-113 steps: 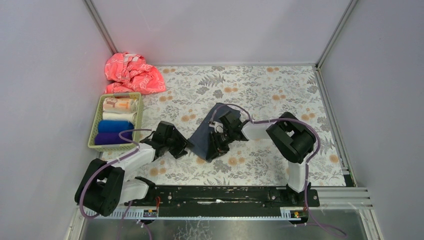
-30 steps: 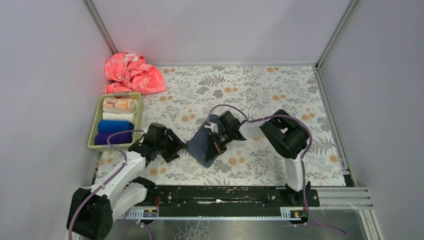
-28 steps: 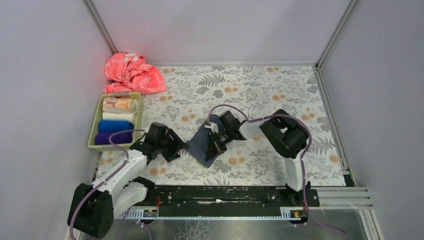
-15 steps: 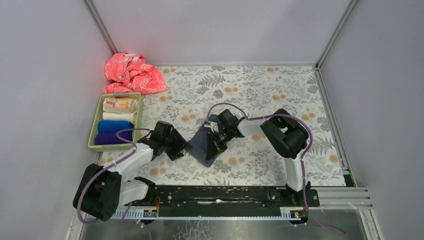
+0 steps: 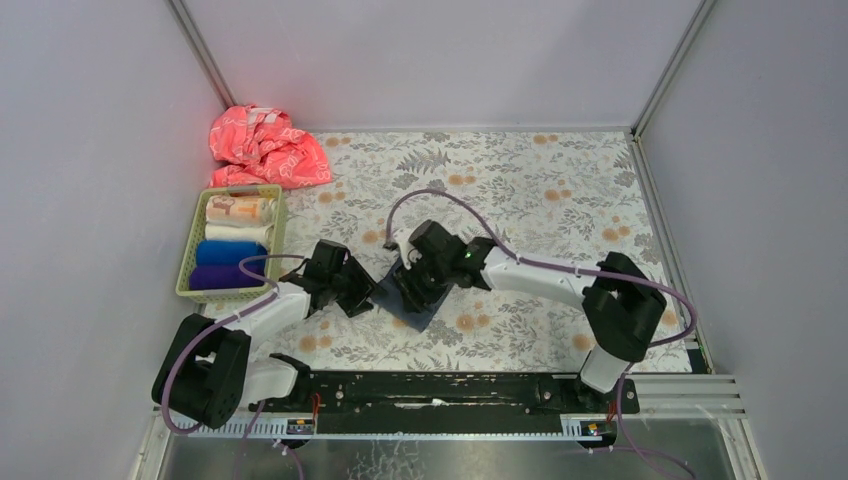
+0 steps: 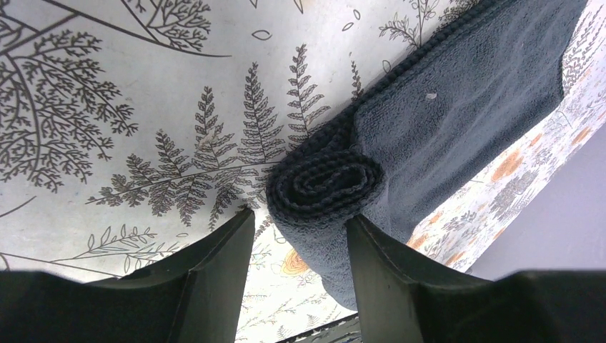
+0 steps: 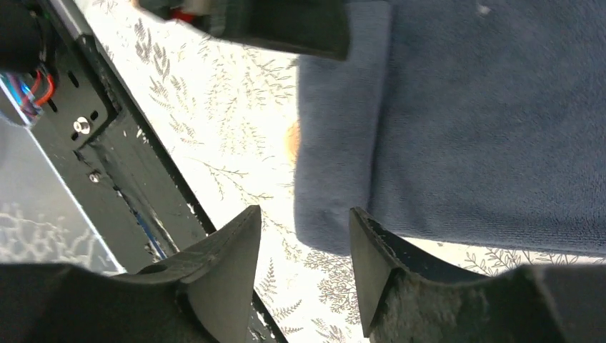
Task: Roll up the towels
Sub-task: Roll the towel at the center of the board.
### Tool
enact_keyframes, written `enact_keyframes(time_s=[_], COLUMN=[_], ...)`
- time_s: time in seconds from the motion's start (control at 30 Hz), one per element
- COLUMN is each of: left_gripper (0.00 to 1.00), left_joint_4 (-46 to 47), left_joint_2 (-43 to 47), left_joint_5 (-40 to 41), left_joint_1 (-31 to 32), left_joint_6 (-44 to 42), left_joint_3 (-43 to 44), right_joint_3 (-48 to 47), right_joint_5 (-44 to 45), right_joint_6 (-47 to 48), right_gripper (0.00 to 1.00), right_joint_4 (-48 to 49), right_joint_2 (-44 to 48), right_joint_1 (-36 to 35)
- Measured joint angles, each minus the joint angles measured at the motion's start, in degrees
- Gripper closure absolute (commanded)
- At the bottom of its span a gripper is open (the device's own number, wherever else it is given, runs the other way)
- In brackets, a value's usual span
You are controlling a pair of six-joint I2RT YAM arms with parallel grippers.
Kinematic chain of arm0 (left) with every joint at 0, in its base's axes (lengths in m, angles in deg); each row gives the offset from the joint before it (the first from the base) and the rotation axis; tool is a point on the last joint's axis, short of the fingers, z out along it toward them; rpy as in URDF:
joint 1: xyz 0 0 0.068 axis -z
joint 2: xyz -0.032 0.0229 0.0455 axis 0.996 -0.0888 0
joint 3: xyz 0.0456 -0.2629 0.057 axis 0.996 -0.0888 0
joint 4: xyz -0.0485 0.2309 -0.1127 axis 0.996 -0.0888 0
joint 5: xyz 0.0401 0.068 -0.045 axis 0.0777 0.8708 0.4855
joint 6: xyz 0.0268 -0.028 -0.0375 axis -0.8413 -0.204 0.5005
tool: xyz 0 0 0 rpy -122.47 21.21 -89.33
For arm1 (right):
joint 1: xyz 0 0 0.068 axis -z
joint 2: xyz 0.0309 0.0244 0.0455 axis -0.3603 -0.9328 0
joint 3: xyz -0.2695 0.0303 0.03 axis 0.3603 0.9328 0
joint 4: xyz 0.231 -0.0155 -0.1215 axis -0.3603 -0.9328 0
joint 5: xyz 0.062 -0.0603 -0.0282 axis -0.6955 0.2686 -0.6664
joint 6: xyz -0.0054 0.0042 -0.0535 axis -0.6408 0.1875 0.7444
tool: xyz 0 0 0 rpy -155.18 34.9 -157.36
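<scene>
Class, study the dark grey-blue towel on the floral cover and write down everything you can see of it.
The dark grey-blue towel looks like thick terry cloth with a ribbed hem. It is partly rolled: one end is wound into a tight spiral, the rest lying flat on the floral cover. The left pincer straddles the spiral's end, jaws apart; contact is unclear. The right pincer is open over one edge.

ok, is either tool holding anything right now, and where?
Nothing is gripped. The left tool straddles the rolled end of the dark towel, jaws apart, with a gap at one finger. The right tool is open over the towel's edge.
</scene>
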State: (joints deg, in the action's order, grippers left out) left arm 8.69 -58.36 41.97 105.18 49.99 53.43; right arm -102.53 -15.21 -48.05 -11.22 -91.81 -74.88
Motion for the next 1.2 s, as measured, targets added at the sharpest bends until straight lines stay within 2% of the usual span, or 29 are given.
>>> enact_keyframes(time_s=[0.23, 0.63, 0.7, 0.83, 0.97, 1.03, 1.2], left_gripper=[0.49, 0.47, 0.46, 0.41, 0.35, 0.33, 0.33], left_joint_4=[0.0, 0.0, 0.0, -0.1, -3.7, -6.5, -11.9], left_joint_2=[0.0, 0.1, 0.1, 0.9, 4.5, 7.9, 15.0], left_joint_5=[0.0, 0.0, 0.0, 0.5, 3.9, 6.1, 9.4], left_joint_1=[0.0, 0.0, 0.0, 0.0, 0.3, 0.3, 0.3], left_joint_6=[0.0, -0.1, -0.1, -0.2, -1.4, -1.8, -2.6], left_joint_3=[0.0, 0.0, 0.0, 0.0, 0.0, 0.0, 0.4], right_joint_3=[-0.1, -1.1, -1.8, -2.8, -2.8, -2.7, -0.6], right_joint_5=[14.0, 24.4, 25.6, 27.4, 24.4, 18.0, -1.0], right_joint_6=[6.3, 12.0, 12.4, 13.7, 13.9, 12.9, 8.1], right_gripper=[0.42, 0.43, 0.47, 0.65, 0.83, 0.90, 0.93], right_joint_4=[0.2, 0.9, 0.3, -0.5, 0.0, 1.1, 6.0], right_joint_2=[1.5, -8.7, -9.3, -10.3, -10.0, -9.7, -9.6], right_joint_1=[-10.8, -13.9, -14.2, -14.4, -13.6, -12.0, -6.6])
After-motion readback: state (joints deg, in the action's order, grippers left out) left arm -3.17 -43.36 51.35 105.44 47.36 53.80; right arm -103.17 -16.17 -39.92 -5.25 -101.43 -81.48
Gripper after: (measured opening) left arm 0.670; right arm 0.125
